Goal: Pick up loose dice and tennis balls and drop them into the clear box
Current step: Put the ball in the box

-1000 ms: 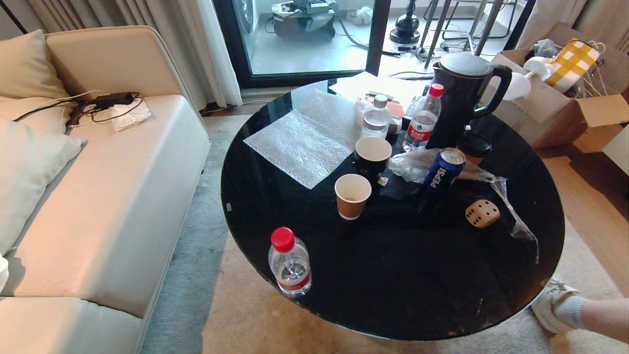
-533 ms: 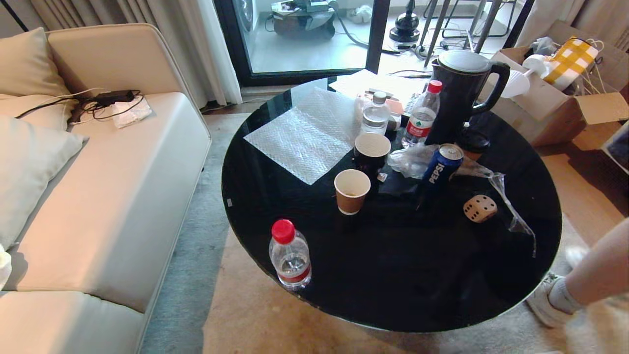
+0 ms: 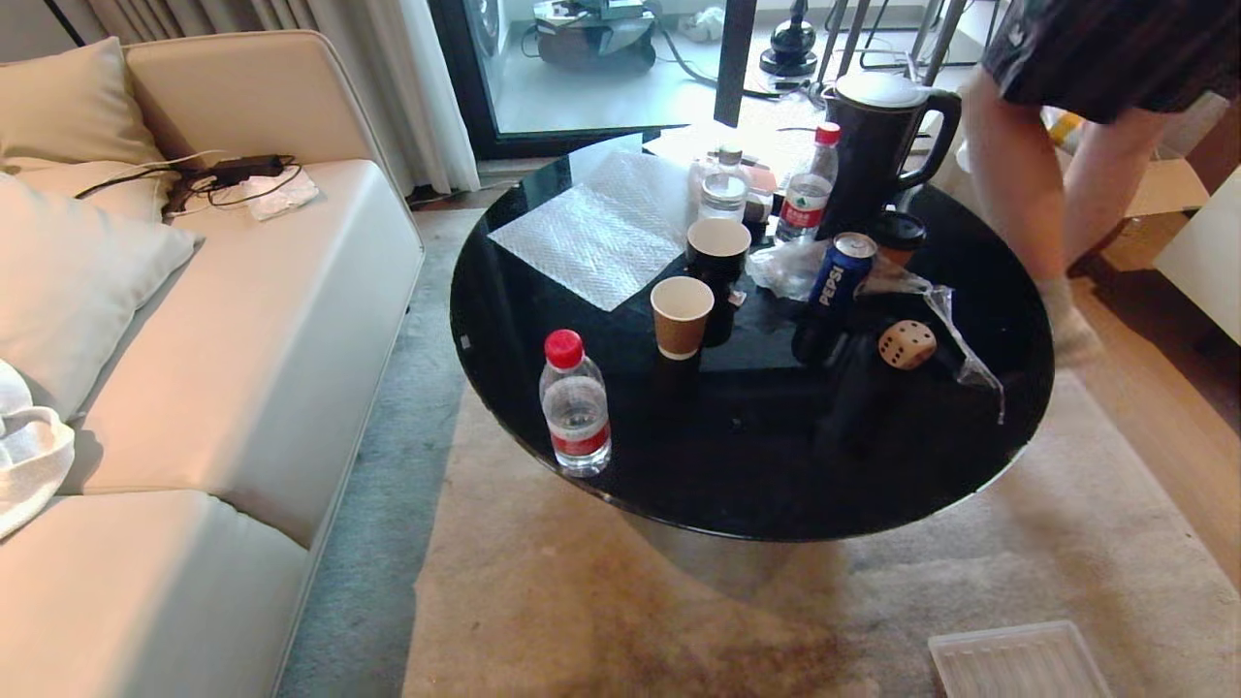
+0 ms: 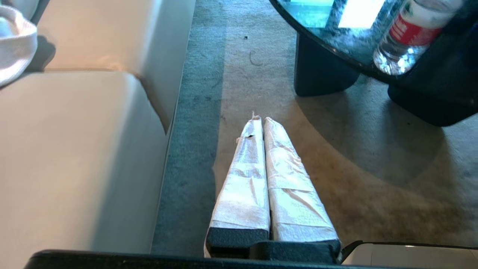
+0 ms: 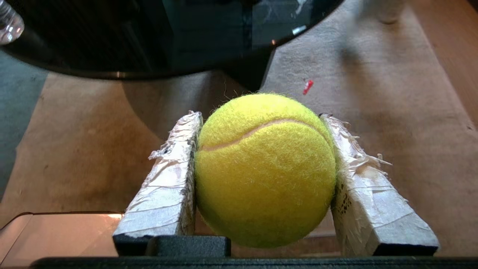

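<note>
The whole head view has shifted back from the round black glass surface [image 3: 543, 320], so a ribbed clear plastic piece [image 3: 1018, 661] on the rug now shows. The right tool [image 5: 263, 149] pinches a fuzzy yellow tennis ball [image 5: 265, 168], with the surface edge ahead of it; the left tool [image 4: 266, 149] is pressed together, empty. I judge the ball is on its way to be dropped.

From my station the head view is evenly lit by daylight entering through the glass door [image 3: 591, 68] at the top of the frame, and the glossy black table [image 3: 756, 465] mirrors it in pale patches along its upper edge. The table throws a soft shadow on the carpet [image 3: 679, 611] at lower centre. A person's leg [image 3: 1028, 204] at upper right is motion-blurred, while my right wrist view shows the tennis ball [image 5: 265, 170] crisp and bright.
</note>
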Robot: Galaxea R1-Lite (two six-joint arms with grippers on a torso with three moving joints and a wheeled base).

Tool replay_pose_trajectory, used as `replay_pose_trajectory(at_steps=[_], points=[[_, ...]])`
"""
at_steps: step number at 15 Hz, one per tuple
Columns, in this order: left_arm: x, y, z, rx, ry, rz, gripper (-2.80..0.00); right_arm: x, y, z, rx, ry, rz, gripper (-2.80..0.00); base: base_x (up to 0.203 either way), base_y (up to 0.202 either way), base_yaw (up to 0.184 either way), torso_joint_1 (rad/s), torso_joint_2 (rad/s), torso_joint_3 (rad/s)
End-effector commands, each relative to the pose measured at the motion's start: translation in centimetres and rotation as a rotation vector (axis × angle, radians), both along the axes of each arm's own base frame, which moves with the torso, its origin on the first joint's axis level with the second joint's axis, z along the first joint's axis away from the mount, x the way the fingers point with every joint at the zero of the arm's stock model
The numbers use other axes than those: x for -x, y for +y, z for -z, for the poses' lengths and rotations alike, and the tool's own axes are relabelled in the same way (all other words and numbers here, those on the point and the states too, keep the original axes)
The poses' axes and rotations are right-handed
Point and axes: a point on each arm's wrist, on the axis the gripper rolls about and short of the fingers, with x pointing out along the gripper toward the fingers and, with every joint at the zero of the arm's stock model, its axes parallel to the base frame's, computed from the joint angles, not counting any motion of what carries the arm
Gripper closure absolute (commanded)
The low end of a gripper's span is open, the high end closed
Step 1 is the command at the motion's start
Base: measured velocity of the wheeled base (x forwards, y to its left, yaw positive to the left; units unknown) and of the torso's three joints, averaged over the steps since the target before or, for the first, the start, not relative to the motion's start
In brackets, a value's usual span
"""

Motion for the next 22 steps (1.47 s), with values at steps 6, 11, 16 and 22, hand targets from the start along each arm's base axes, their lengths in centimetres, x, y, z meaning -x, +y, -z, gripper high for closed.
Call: replay_pose_trajectory(at_steps=[6, 11, 16, 22], points=[[0.00, 0.00, 0.00, 0.001, 0.000, 0.000, 0.00, 0.00, 0.00, 0.00, 0.001, 0.000, 0.000, 0.00, -0.184, 0.000, -0.002, 0.002, 0.00, 0.005], [0.00, 0.00, 0.00, 0.001, 0.000, 0.000, 0.00, 0.00, 0.00, 0.01, 0.000, 0.000, 0.000, 0.00, -0.098, 0.000, 0.000, 0.001, 0.00, 0.001], [0.00, 0.00, 0.00, 0.001, 0.000, 0.000, 0.00, 0.00, 0.00, 0.01, -0.001, 0.000, 0.000, 0.00, 0.000, 0.000, 0.000, 0.000, 0.00, 0.000], [0.00, 0.00, 0.01, 0.001, 0.001, 0.000, 0.00, 0.00, 0.00, 0.01, -0.003, 0.000, 0.000, 0.00, 0.000, 0.000, 0.000, 0.000, 0.00, 0.000]])
